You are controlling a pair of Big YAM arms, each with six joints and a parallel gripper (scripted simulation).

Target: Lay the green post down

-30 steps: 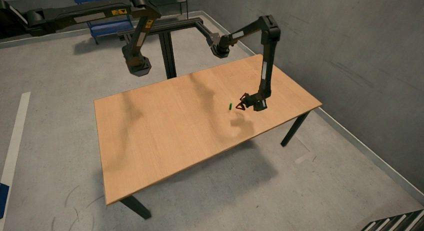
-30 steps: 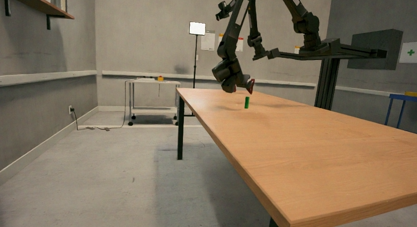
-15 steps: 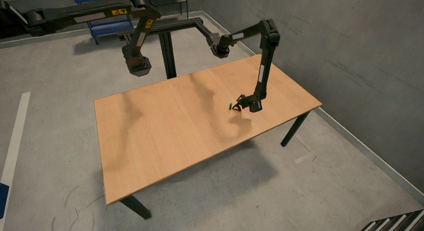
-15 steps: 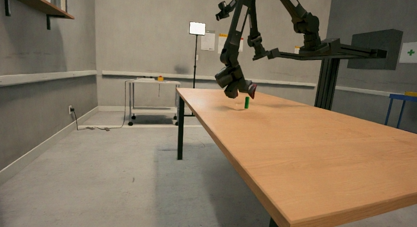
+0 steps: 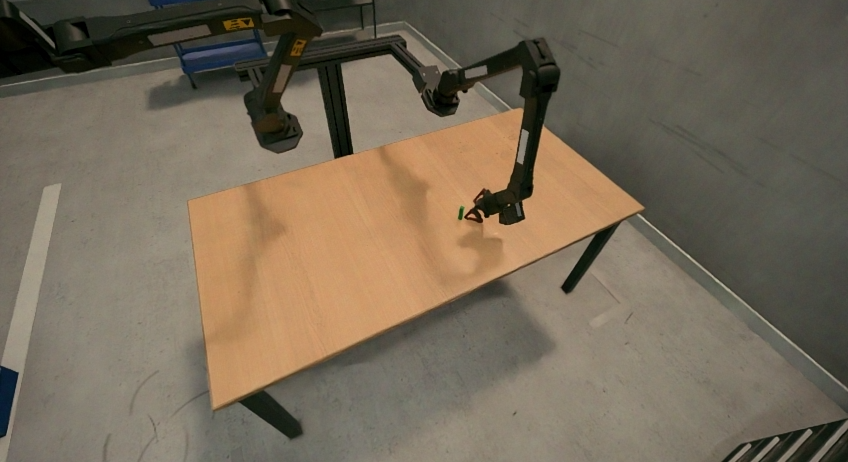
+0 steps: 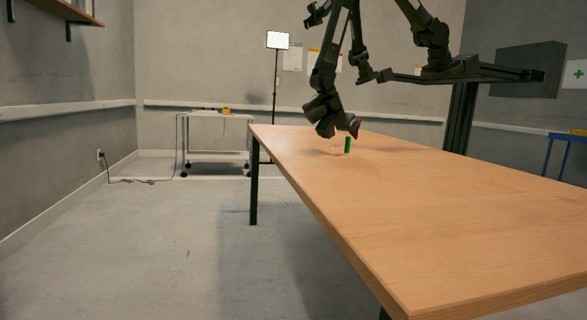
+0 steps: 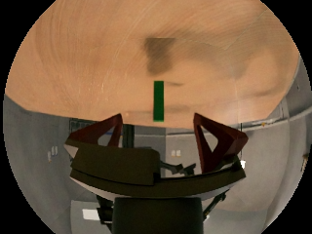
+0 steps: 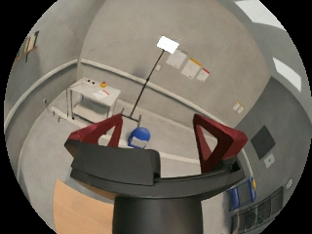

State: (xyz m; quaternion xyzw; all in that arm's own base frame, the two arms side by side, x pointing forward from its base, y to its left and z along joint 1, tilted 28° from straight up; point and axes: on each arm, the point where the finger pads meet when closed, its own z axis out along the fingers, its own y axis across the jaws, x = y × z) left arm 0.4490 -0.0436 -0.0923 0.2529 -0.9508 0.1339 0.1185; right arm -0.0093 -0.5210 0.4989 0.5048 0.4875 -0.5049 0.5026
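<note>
A small green post (image 5: 461,212) (image 6: 347,145) (image 7: 158,100) stands upright on the wooden table (image 5: 357,249) (image 6: 453,193) (image 7: 97,63). My left gripper (image 5: 474,205) (image 6: 345,131) (image 7: 158,116) is open and empty. It is low over the table, tilted over sideways, with its fingers pointing toward the post from one side. In the left wrist view the post shows straight ahead, centred between the fingertips; in the top view a small gap separates it from them. My right gripper (image 8: 158,116) is open and empty, away from the post, facing the room.
The arms hang from a dark frame (image 5: 336,109) at the table's back edge. The post stands well inside the table edges. A light stand (image 6: 274,77) (image 8: 147,80) and a white cart (image 6: 218,116) (image 8: 97,93) stand beyond the table.
</note>
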